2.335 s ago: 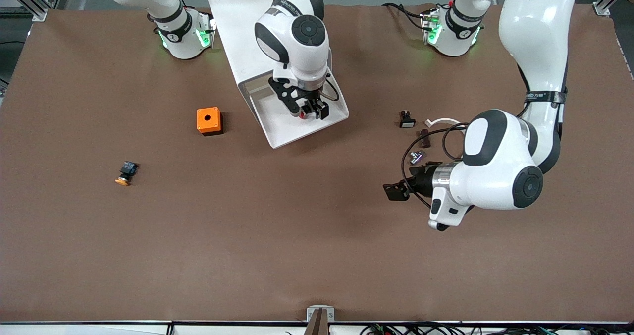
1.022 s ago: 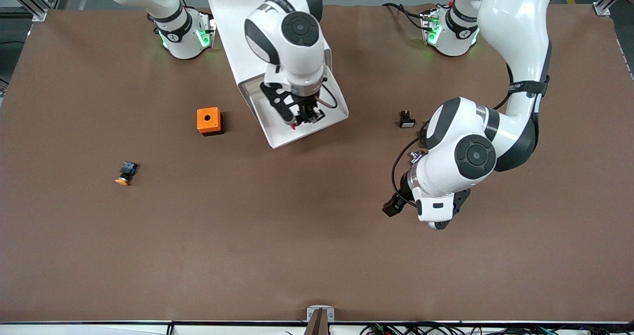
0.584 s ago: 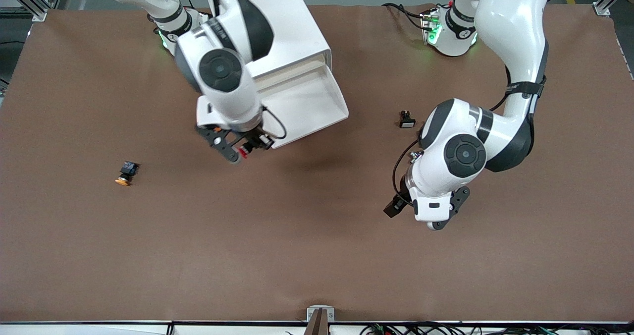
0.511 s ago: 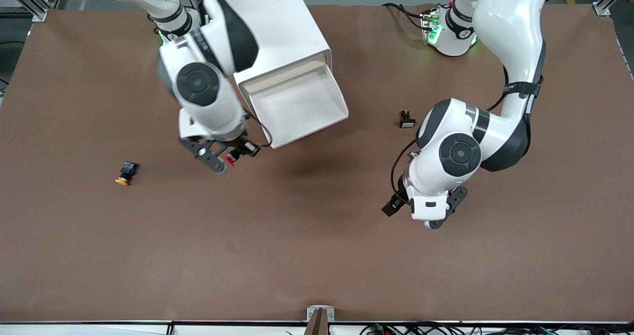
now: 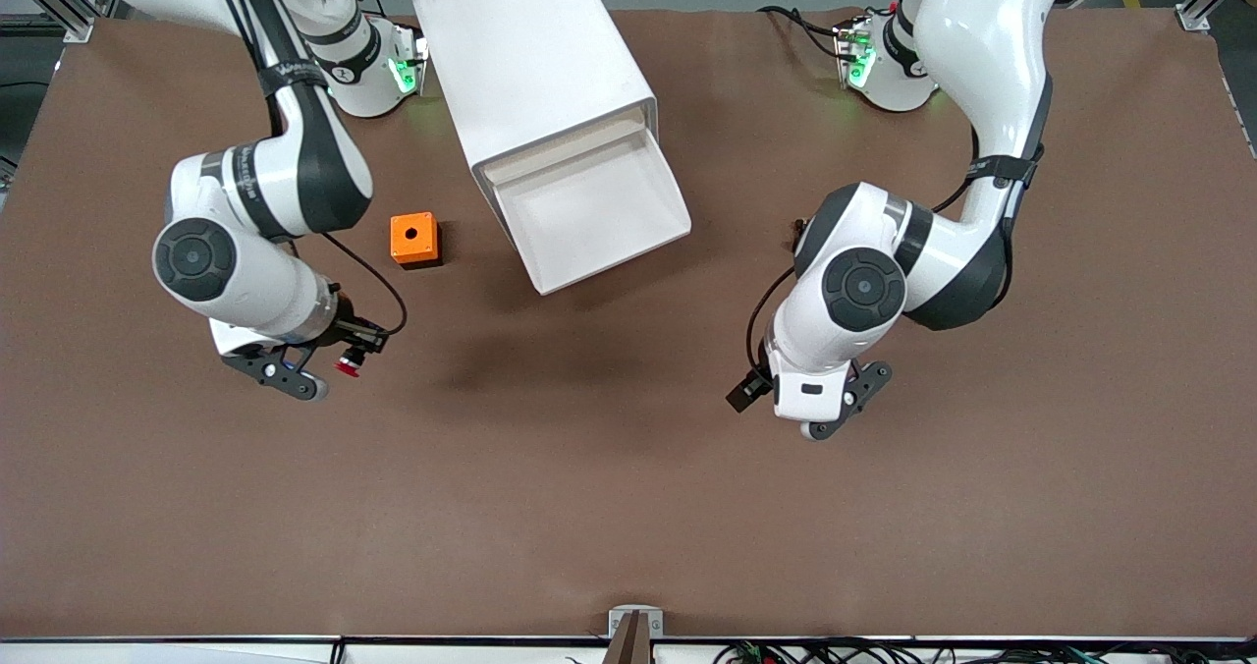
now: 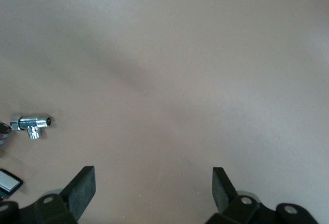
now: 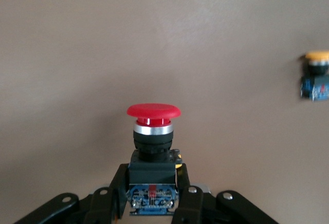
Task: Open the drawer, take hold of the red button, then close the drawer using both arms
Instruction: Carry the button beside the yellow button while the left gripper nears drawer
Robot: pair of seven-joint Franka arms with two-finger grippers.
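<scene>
The right claw (image 5: 339, 361), clamped on the red button (image 7: 153, 131), has swung out of the drawer (image 5: 589, 214) toward the right arm's edge of the desk (image 5: 589, 507). The left claw (image 6: 153, 185), fingers apart, hovers; closing remains.

Two glossy white robot arms with black joint bands and round dark grey caps on their joints. Each round base at the top of the frame glows with green lights. Thin black cables loop from each wrist. Small lettering marks a black band on each arm. The grippers are black, with visible screw holes on their fingers.
</scene>
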